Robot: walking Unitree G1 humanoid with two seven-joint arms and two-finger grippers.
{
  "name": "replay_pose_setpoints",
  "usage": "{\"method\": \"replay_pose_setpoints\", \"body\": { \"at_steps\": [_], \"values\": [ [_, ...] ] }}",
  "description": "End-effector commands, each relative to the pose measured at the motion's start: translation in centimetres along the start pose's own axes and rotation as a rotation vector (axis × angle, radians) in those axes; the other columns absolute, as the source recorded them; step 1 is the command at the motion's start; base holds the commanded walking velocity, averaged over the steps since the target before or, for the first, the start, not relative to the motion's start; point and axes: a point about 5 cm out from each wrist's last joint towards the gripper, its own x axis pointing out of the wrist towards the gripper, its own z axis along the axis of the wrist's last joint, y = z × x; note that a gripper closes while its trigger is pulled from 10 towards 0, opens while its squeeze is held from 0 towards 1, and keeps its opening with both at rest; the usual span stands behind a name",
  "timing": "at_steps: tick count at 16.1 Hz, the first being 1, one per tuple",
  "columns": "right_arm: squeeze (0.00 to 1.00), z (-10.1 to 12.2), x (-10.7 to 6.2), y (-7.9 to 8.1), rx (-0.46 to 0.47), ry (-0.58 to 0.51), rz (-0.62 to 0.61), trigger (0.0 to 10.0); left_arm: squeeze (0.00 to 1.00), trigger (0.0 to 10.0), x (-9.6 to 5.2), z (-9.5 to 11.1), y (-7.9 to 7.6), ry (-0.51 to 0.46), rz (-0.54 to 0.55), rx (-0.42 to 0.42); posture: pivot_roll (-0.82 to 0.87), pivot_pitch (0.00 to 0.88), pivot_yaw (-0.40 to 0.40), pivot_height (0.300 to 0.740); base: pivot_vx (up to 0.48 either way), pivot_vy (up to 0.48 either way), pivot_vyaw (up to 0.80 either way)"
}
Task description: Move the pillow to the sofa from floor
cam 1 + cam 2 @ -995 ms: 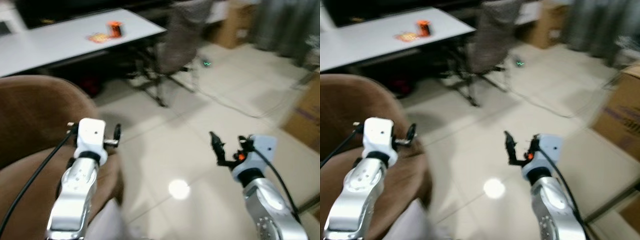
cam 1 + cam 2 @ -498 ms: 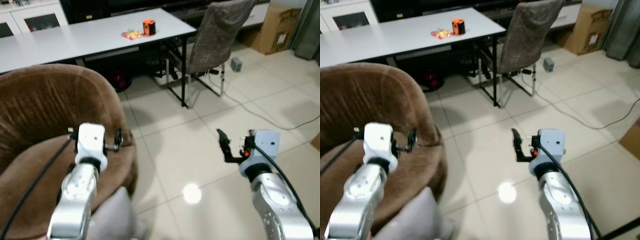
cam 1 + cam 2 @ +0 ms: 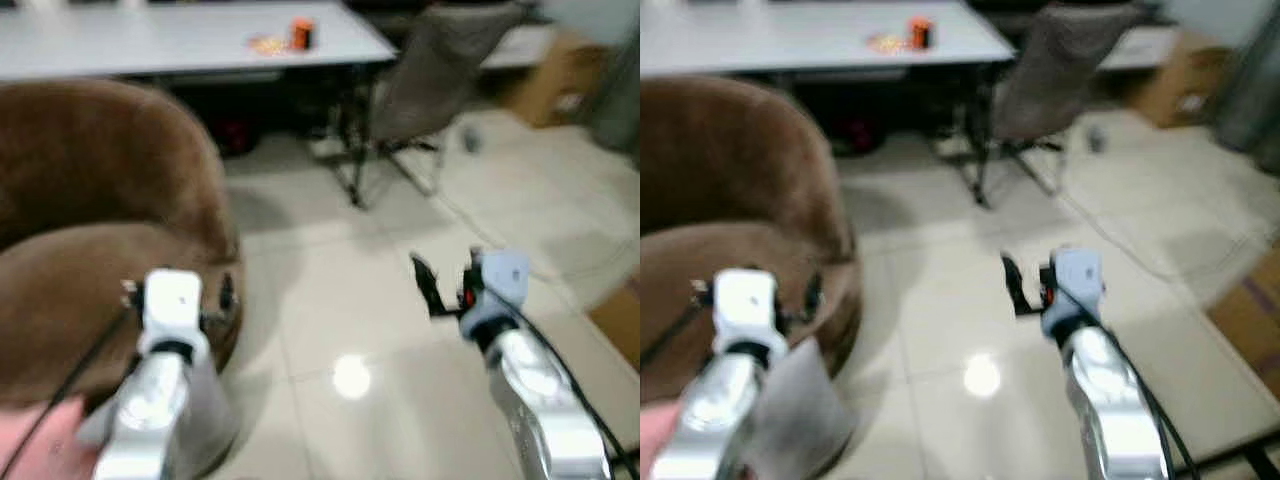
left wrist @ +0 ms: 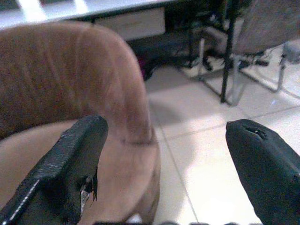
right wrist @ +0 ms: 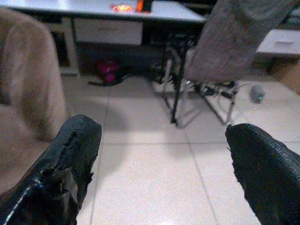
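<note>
Pillow (image 3: 790, 400) beside brown sofa (image 3: 90, 200)

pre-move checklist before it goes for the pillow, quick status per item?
1. Left claw open, nothing between fingers: ok.
2. Right claw open, nothing between fingers: ok.
3. Pillow located: ok; it is the grey shape beside the left arm.
4. Sofa in view as drop spot: ok.
5. Head views sharp enough to aim: not ok, blurred.
6. Chair and table stand beyond the claws, apart from them: ok.
</note>
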Motion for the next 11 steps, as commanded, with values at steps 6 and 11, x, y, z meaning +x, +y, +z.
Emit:
{"method": "replay_pose_setpoints", "body": {
  "at_steps": [6, 11],
  "values": [
    [0.0, 0.5, 1.0, -0.8, 0.147, -0.046, -0.099, 10.0, 0.13, 10.0, 2.3, 2.1, 0.6, -0.111, 0.0, 0.028, -0.1, 0.0, 0.019, 0.74, 0.0, 0.0, 0.8],
    [0.0, 0.2, 2.3, -0.4, 0.173, -0.039, -0.132, 10.0, 0.11, 10.0, 3.1, 2.3, 1.2, -0.108, -0.006, 0.06, -0.06, 0.0, 0.022, 0.74, 0.0, 0.0, 0.8]
  ]
}}
